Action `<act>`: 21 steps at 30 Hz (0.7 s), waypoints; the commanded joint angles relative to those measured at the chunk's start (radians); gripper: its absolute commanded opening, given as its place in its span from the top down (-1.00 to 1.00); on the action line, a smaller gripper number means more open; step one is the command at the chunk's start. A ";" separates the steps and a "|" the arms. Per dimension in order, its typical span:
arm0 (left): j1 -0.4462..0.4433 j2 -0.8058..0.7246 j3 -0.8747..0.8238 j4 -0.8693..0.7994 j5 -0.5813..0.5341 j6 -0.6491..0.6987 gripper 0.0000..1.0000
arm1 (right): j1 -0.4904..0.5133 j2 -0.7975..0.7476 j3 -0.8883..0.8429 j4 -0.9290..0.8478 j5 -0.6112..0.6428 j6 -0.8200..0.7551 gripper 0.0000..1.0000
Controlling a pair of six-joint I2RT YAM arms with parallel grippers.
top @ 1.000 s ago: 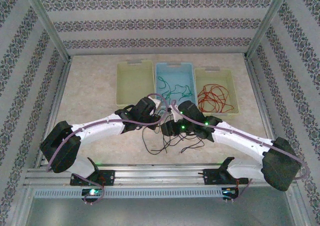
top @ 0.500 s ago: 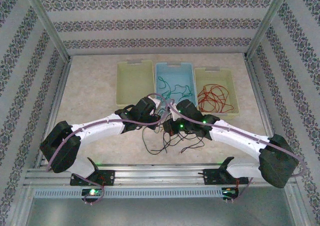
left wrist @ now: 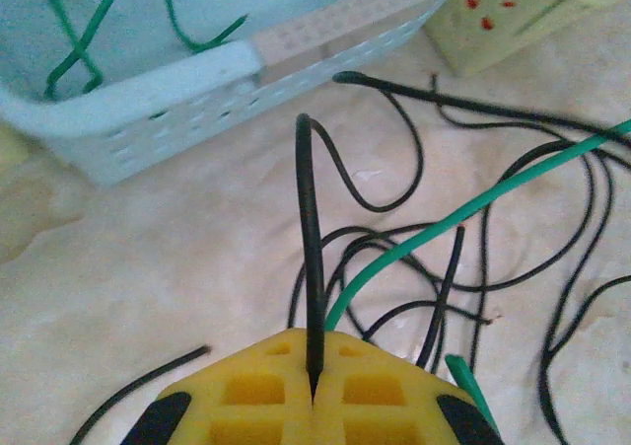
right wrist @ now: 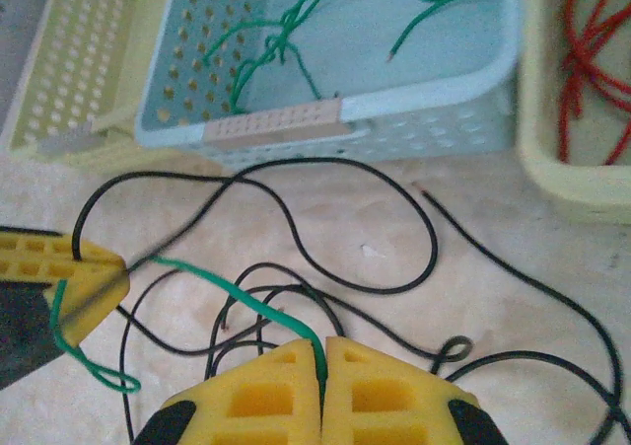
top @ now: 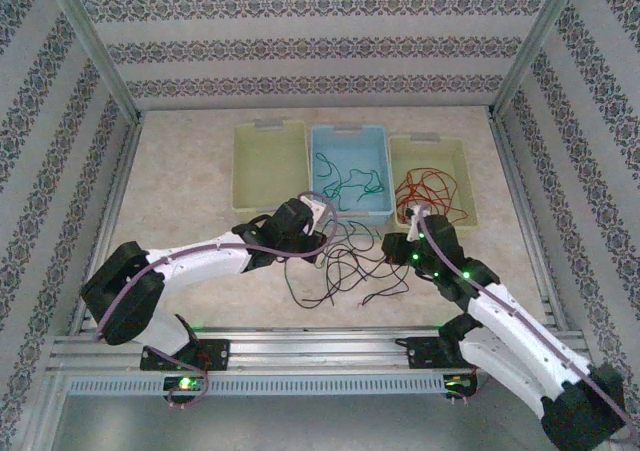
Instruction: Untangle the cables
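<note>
Right now L gripper (left wrist: 314,391) is clamped on a black cable (left wrist: 306,267) and R gripper (right wrist: 322,366) pinches the green cable (right wrist: 237,292). Other cables (top: 345,271) lie loose on the table (top: 200,191) by the blue bin (right wrist: 434,90). Risk, I reckon: green snags on L's finger, so pulling apart tightens the knot.

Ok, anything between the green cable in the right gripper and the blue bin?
Yes: loops of black cable lie between the green cable and the blue bin, and its far end runs to the left gripper.
</note>
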 commanded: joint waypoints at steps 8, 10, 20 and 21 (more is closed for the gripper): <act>0.026 0.021 -0.010 -0.056 0.014 0.007 -0.35 | -0.041 -0.036 0.001 -0.021 0.050 0.029 1.00; 0.030 0.023 -0.011 -0.054 0.011 -0.001 -0.59 | -0.022 -0.023 0.026 -0.023 0.052 0.006 1.00; 0.061 0.027 0.002 0.017 0.113 -0.005 -0.61 | 0.012 0.016 0.065 -0.046 0.061 -0.053 1.00; 0.063 0.035 0.012 0.017 0.121 -0.005 -0.57 | 0.018 0.018 0.070 -0.052 0.062 -0.062 1.00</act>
